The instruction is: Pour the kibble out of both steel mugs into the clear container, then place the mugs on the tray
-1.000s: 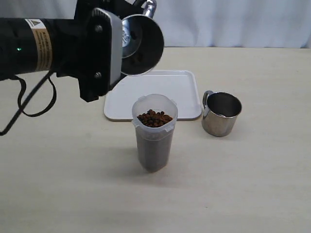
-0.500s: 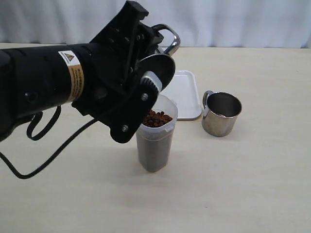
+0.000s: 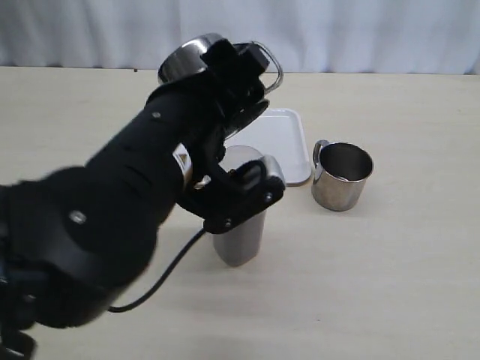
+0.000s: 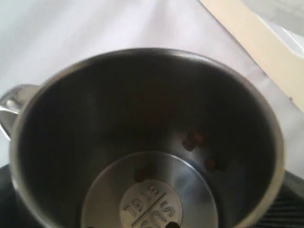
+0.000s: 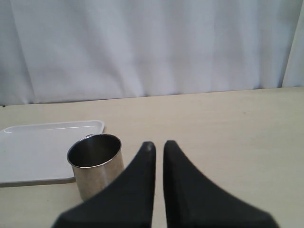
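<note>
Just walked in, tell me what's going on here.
The left hand holds a mug in the air, apparently over the tray; only a few kibble pellets are inside. The container stands before the tray, partly hidden by that arm. The second mug sits on the table beside the tray. The right hand is shut and empty.

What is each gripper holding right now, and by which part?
The left gripper holds a steel mug by its body, with the handle free; the exact contact is hidden. The right gripper is shut and holds nothing.
</note>
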Available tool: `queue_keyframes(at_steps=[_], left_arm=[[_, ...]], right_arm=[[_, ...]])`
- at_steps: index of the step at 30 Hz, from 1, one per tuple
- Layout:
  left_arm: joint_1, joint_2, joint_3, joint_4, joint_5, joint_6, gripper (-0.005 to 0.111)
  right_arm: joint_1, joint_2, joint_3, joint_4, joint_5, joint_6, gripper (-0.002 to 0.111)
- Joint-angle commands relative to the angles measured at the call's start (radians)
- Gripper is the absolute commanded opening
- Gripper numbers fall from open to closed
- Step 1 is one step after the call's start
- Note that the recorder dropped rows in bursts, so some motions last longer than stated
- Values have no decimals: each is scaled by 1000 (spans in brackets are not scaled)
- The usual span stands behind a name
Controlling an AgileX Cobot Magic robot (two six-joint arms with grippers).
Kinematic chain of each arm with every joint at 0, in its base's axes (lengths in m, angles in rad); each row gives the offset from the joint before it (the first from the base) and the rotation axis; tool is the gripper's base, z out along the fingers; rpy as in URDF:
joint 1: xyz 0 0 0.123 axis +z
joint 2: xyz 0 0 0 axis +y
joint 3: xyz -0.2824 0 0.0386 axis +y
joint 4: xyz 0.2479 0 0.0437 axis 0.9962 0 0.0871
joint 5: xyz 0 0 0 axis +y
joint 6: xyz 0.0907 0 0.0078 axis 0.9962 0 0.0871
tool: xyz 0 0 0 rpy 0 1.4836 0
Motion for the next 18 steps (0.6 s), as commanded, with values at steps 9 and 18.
queue_keyframes(at_steps=[9,18], left_arm=[[-106,125,-1,21,265,86,0],[-153,127,-9,21,122,129,0]], right_arm=[[3,-4,5,3,-1,-8,5],[3,-4,5,3,-1,-8,5]])
